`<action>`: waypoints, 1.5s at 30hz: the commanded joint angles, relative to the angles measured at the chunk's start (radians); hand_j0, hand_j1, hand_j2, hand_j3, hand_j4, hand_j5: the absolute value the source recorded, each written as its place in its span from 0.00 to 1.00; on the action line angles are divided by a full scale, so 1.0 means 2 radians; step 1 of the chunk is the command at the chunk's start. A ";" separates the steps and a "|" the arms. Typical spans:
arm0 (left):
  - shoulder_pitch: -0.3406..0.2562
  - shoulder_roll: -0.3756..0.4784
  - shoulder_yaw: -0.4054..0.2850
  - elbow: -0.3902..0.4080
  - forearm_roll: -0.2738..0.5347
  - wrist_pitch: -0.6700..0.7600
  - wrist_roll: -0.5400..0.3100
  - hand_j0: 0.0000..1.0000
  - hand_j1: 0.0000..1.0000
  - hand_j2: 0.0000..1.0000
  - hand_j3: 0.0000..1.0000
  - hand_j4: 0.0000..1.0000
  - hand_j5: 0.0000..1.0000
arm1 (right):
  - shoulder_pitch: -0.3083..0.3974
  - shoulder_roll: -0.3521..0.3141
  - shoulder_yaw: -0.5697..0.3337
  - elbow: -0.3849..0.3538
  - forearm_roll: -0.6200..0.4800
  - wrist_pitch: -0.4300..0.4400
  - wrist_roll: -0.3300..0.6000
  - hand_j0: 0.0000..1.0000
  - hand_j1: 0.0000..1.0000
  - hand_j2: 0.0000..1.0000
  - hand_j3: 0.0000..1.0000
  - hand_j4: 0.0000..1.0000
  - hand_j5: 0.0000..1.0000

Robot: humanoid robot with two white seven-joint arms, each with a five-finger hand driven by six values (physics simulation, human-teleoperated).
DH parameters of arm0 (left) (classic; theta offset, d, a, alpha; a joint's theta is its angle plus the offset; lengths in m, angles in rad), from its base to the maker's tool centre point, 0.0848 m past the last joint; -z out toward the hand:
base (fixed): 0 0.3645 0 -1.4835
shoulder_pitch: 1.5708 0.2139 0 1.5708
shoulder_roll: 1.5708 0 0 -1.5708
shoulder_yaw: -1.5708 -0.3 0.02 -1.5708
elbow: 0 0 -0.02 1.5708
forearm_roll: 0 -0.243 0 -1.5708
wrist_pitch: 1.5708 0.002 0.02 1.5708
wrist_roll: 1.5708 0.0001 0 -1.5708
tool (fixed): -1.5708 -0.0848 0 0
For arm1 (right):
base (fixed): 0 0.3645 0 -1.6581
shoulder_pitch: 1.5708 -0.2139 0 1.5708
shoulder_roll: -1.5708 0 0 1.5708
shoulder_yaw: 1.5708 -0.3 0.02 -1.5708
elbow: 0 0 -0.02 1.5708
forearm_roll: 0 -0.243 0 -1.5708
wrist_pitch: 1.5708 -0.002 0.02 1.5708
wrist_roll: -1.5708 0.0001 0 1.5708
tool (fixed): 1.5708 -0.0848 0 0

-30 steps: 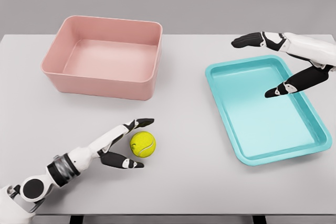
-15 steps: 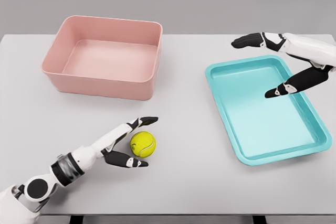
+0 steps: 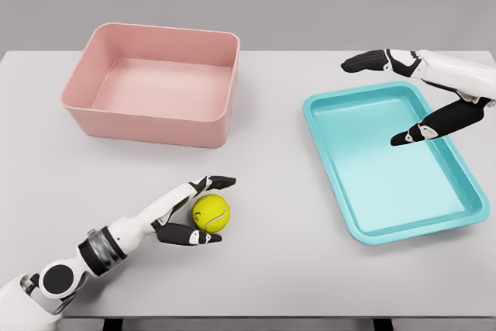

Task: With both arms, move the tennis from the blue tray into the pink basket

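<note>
The yellow tennis ball [image 3: 211,212] lies on the grey table, in front of the pink basket [image 3: 80,104] and well left of the blue tray [image 3: 358,227]. My left hand [image 3: 204,208] reaches in from the lower left; its fingers bracket the ball, one above and the thumb below, close around it but spread. Over the tray's far right part hovers my right hand [image 3: 380,98], fingers spread wide and holding nothing. The basket and the tray both hold nothing.
The table's front edge [image 3: 256,317] runs along the bottom of the view. The basket stands at the back left, the tray at the right, with bare tabletop between them.
My left hand has slid forward and closed in around the ball, which stayed in place. The right hand has stayed where it was.
</note>
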 commanded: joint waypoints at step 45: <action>-0.003 0.007 0.025 -0.041 0.025 -0.014 -0.001 0.55 0.55 0.55 0.55 0.55 0.55 | 0.006 -0.001 -0.003 0.000 -0.005 0.001 0.000 1.00 1.00 1.00 1.00 1.00 1.00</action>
